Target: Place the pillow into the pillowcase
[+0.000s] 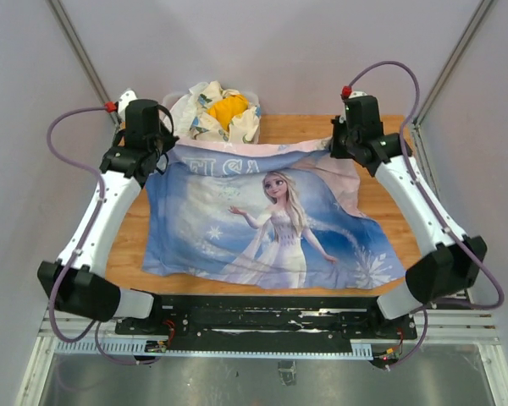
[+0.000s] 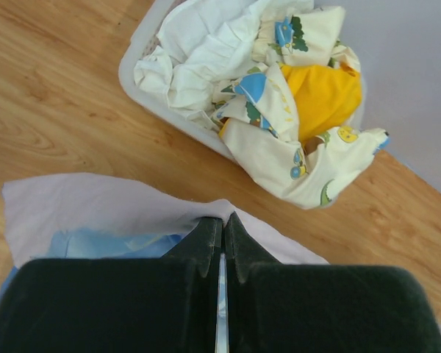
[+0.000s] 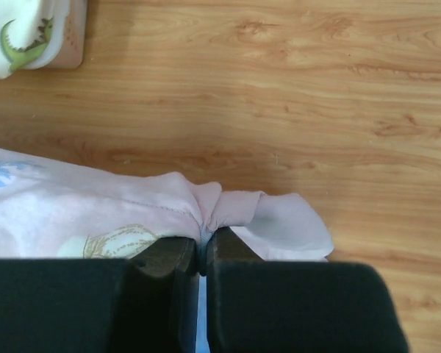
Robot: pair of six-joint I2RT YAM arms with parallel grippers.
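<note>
Left wrist: left gripper [image 2: 222, 220] pinched shut on pillowcase [image 2: 95, 202] hem | right gripper [image 3: 203, 237] likewise | risk: thin fold slips free, opening collapses | pillow unseen

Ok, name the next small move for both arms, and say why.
Probably lower both grippers together and open them: left gripper and right gripper are each shut on the far edge of the pillowcase, which is held up above the table; no pillow shows.

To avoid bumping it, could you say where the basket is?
Top view: the basket sits at the table's far edge, left of centre, beside the left gripper.
</note>
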